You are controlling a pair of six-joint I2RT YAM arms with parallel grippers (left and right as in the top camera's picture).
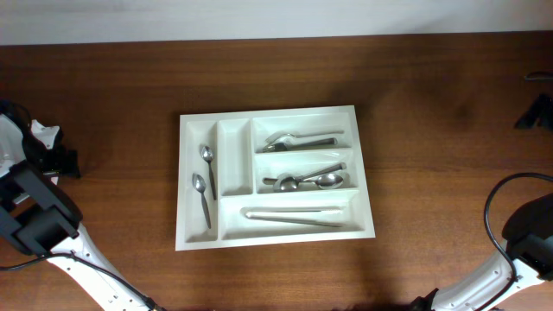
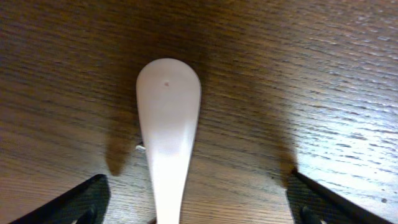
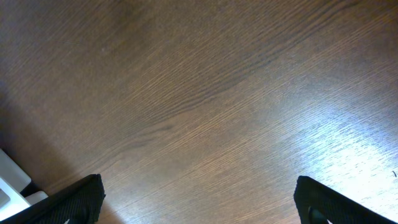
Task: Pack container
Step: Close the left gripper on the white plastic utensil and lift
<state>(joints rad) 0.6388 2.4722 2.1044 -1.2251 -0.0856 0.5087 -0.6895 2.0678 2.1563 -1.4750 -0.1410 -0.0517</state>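
The left gripper is hovering low over the table with its fingers spread wide. A white spoon is lying flat on the wood between them, handle end pointing away from the wrist. Neither finger is touching it, so this hand is holding nothing. The right gripper is also standing fully open over bare wood and is carrying nothing.

The tray is sitting in the middle of the table, well apart from both arms. It is already holding two small metal spoons in its leftmost narrow slot. More cutlery is lying in the three wide slots, while the second narrow slot is showing no contents.

The robot appears to be lining up a pick on the white spoon, so the packing looks nearly finished. The next move probably calls for the fingers to drop level with the handle and close squarely across it. The arm would then lift and carry the spoon rightward to the tray.
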